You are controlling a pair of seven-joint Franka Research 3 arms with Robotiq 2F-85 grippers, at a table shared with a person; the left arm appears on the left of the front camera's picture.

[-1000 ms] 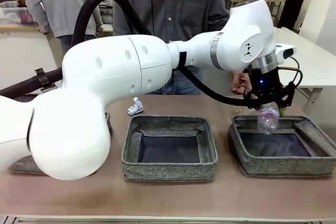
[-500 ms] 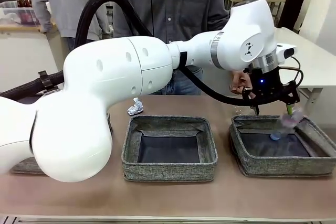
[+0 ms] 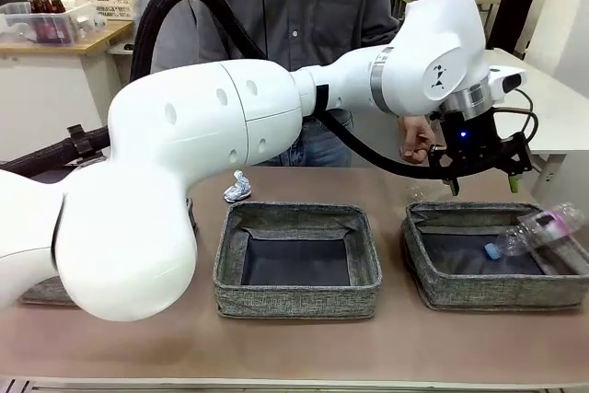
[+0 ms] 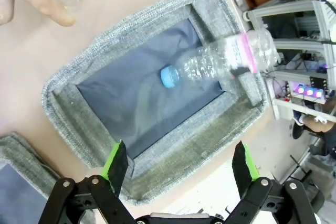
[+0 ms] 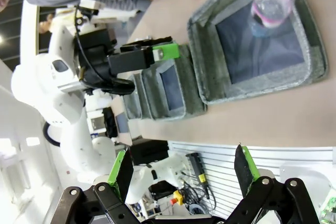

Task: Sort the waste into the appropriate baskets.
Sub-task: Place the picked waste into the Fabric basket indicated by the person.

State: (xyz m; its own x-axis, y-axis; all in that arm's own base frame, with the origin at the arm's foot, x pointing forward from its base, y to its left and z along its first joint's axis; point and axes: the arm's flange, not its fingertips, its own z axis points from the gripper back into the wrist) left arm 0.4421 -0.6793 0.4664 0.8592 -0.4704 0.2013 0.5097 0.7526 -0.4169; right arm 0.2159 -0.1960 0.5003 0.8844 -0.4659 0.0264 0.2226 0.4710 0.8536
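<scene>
- Counted three rectangular grey woven-fabric baskets (image 3: 296, 213) on tan table (image 3: 304, 347), wooden workbench (image 3: 64, 43) beyond.
- Noted one clear plastic bottle (image 3: 534, 232) tilted in rightmost basket (image 3: 442, 292); one small white paper wad (image 3: 237, 188) behind.
- Found left gripper (image 3: 482, 186), right gripper (image 5: 184, 166) spread wide, empty.

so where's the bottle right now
In the front view the bottle lies tilted in the right basket, cap down on its floor, base propped over its right wall.

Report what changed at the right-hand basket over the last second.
The clear plastic bottle, upright just under the open left gripper a second ago, fell and tipped to the right. It now lies slanted, cap down inside the right basket, base over its wall. The gripper rose slightly, jaws open throughout. The middle basket and paper wad stayed put.
</scene>
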